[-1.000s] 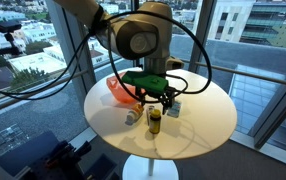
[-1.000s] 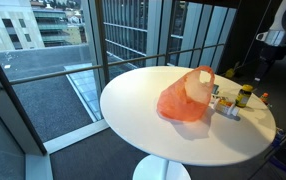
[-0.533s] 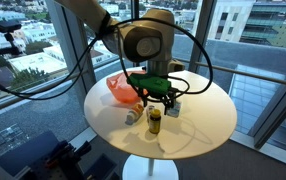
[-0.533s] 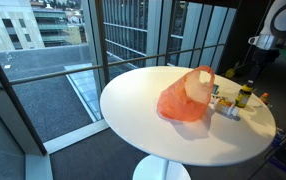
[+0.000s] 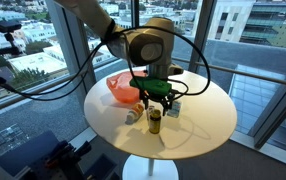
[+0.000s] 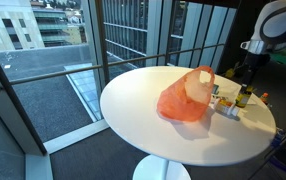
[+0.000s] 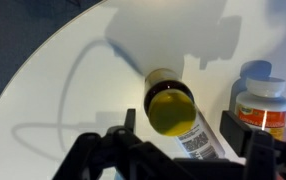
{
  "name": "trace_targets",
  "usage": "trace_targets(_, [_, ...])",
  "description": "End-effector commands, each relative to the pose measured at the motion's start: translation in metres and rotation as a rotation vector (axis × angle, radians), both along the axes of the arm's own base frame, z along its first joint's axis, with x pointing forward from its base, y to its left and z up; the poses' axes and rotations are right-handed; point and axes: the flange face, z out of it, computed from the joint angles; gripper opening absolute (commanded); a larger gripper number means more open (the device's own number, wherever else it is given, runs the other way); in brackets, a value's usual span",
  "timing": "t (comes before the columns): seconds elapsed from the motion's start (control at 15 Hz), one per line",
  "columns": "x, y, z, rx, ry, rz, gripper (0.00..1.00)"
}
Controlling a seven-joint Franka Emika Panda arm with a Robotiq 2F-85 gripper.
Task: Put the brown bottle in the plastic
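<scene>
In an exterior view we see the plastic (image 5: 123, 91) on the left part of the round table (image 5: 203, 125). Right of it, near but apart, the brown bottle (image 5: 155, 121) stands upright, w/ the end effector (image 5: 159, 102) just above. In wrist view its fingers (image 7: 130, 119) are spread, one on each side of the bottle.

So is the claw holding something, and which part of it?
Nothing is held. The claw is open over the brown bottle, fingers either side of its top with gaps showing.
</scene>
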Motion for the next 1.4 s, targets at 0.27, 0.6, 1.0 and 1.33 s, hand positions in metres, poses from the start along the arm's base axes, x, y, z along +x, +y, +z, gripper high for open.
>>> trace_targets(0.27, [0.007, -0.004, 0.008, -0.012, -0.004, -0.017, 0.25])
trace_targets(0.6, [0.011, 0.004, 0.027, -0.031, -0.019, -0.018, 0.19])
trace_targets(1.0, [0.031, 0.047, 0.077, -0.067, -0.022, 0.03, 0.19])
trace_targets(1.33, [0.047, 0.107, 0.122, -0.101, -0.045, 0.111, 0.19])
